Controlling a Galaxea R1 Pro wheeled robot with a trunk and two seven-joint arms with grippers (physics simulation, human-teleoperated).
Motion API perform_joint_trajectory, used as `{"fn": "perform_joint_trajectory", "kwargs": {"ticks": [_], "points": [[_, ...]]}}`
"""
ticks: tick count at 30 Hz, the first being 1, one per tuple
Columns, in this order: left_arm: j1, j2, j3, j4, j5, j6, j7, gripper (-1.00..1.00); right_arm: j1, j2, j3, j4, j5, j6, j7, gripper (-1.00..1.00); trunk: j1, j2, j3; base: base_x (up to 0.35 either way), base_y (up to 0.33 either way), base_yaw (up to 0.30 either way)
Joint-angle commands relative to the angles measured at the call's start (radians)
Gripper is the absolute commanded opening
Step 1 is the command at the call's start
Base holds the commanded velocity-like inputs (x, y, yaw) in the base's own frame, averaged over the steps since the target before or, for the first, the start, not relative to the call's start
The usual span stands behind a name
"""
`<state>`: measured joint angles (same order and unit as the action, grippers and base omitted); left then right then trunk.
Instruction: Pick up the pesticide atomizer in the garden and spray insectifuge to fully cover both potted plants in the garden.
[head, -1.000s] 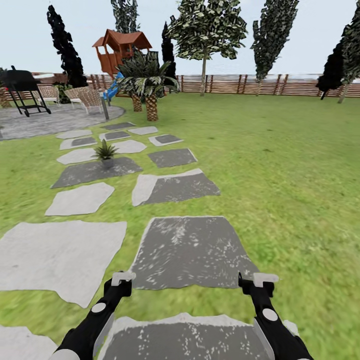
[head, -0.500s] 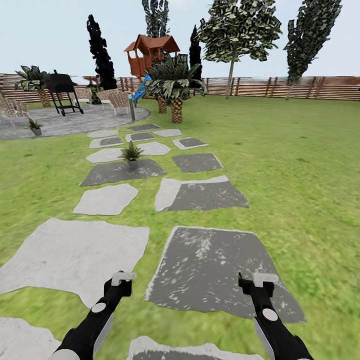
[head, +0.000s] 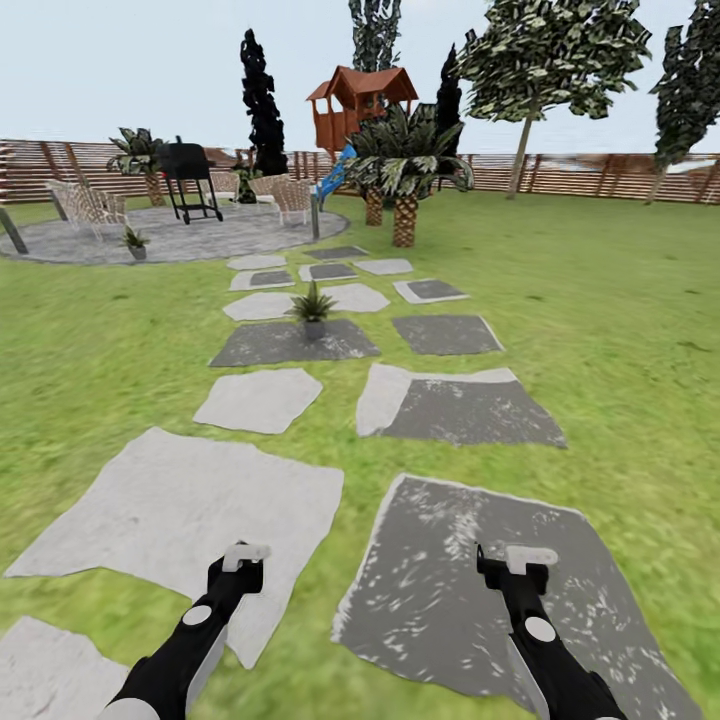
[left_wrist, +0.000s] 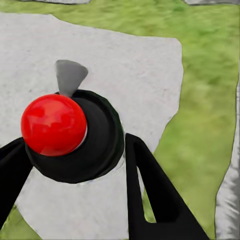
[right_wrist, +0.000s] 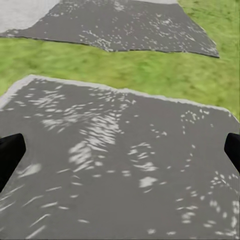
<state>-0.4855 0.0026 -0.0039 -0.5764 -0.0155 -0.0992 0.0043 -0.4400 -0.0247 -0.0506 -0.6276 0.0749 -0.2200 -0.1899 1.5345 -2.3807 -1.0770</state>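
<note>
In the left wrist view my left gripper (left_wrist: 72, 150) is shut on the pesticide atomizer (left_wrist: 54, 125), a black round bottle with a shiny red top, held over a pale stepping stone (left_wrist: 125, 65). The head view shows that gripper (head: 243, 562) low at the left and my right gripper (head: 520, 565) low at the right. The right gripper (right_wrist: 120, 150) is open with nothing in it, above a dark stone. One potted plant (head: 313, 305) stands on a dark stepping stone ahead. The other potted plant (head: 133, 240) sits on the round patio (head: 210, 238), far left.
Stepping stones (head: 260, 400) lead across the lawn to the patio, which holds a black grill (head: 190, 175) and chairs (head: 90, 205). A grey post (head: 314, 215), palms (head: 405, 175), a red playhouse (head: 362, 100) and the slatted fence (head: 600, 172) stand beyond.
The camera has swung left, so the whole scene has shifted right. The patio and the second potted plant are now nearer the middle of the view. Both arms hold the same pose.
</note>
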Motion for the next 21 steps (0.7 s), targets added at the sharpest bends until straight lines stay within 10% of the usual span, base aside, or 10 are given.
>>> {"fn": "perform_joint_trajectory", "kwargs": {"ticks": [1,21], "points": [[-0.001,0.000,0.000,0.001,-0.002,-0.004,0.001,-1.00,0.000,0.000,-0.002,0.000,0.008,-0.001,-0.003,1.00,0.000,0.000,-0.001,0.305,0.125,0.276],[-0.001,-0.001,-0.001,0.001,-0.001,-0.004,0.000,-1.00,0.000,0.000,-0.002,0.000,0.008,-0.002,-0.003,1.00,0.000,0.000,-0.001,0.305,0.169,0.175]]}}
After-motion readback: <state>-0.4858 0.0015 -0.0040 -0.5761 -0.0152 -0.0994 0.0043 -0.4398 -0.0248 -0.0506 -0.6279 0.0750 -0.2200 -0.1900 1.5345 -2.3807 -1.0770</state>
